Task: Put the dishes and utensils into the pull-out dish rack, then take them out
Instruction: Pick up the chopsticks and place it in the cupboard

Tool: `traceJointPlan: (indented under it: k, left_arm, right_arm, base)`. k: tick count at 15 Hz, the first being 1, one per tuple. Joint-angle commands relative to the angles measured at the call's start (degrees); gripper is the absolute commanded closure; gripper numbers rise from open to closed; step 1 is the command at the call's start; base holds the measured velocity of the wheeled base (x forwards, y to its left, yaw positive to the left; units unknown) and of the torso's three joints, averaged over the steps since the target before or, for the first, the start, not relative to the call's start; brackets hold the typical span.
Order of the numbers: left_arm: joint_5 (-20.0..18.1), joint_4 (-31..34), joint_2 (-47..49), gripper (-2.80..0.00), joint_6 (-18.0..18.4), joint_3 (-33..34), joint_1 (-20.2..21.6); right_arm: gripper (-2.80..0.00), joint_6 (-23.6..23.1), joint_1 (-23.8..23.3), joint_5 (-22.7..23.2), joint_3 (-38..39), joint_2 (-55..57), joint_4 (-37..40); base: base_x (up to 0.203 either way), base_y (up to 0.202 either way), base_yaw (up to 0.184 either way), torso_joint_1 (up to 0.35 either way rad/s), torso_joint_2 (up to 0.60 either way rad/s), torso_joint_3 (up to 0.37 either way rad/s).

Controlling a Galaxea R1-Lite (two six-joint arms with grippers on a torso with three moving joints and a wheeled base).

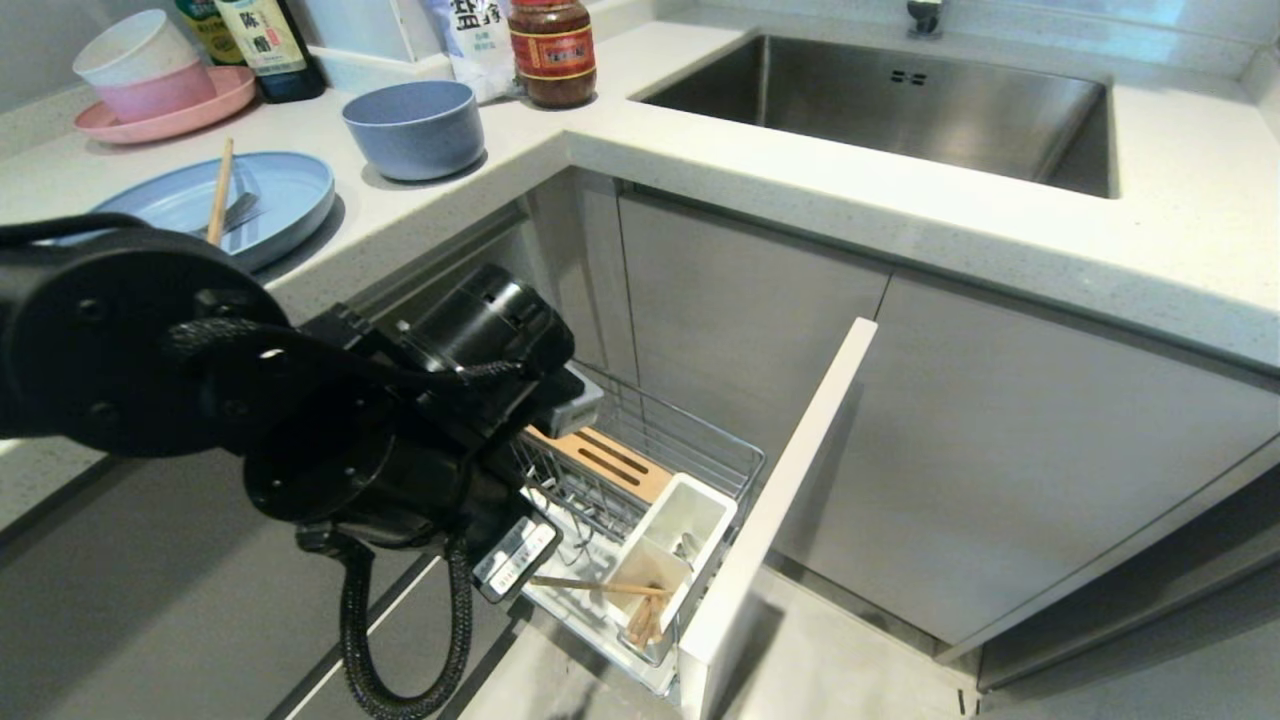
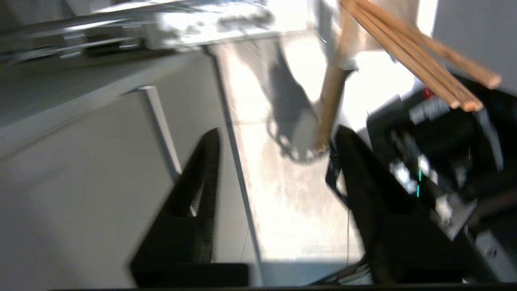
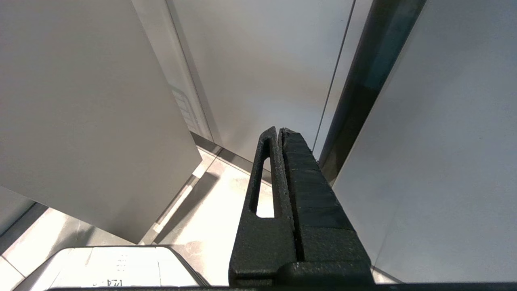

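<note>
From the head camera I see my left arm (image 1: 300, 420) low over the pull-out dish rack (image 1: 640, 470); chopsticks (image 1: 645, 620) stand in its white cup (image 1: 690, 520), one lies across. Plate (image 1: 290, 190) and bowl (image 1: 415, 128) sit on the counter (image 1: 900, 230).

Left wrist: left gripper (image 2: 274, 141) spread apart, nothing between.

Right wrist: right gripper (image 3: 278, 133) pressed together near cabinet doors (image 3: 262, 60).

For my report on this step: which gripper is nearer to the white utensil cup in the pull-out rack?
Left. The left gripper hangs low beside the rack, close to the white utensil cup. The right gripper is out of the head view, shut, facing plain cabinet panels.
</note>
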Motion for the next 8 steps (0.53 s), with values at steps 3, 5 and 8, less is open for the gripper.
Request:
traceJointPlan:
  k: [3, 5, 8]
  left_arm:
    - [4.3, -6.1, -8.2, 0.00, -2.7, -0.3, 0.1]
    - [5.8, -14.7, -10.0, 0.00, -5.3, -0.8, 0.1]
    - [10.4, -27.1, -11.9, 0.00, -8.3, -1.3, 0.2]
  right_arm:
    - [0.00, 0.0, 0.0, 0.0, 0.1, -0.2, 0.0]
    - [0.00, 0.0, 0.0, 0.0, 0.1, -0.2, 0.0]
    - [0.00, 0.1, 0.0, 0.0, 0.1, -0.2, 0.0]
  base:
    - [0.000, 0.000, 0.000, 0.000, 0.00, 0.000]
    - [0.000, 0.000, 0.000, 0.000, 0.00, 0.000]
    - [0.000, 0.000, 0.000, 0.000, 0.00, 0.000]
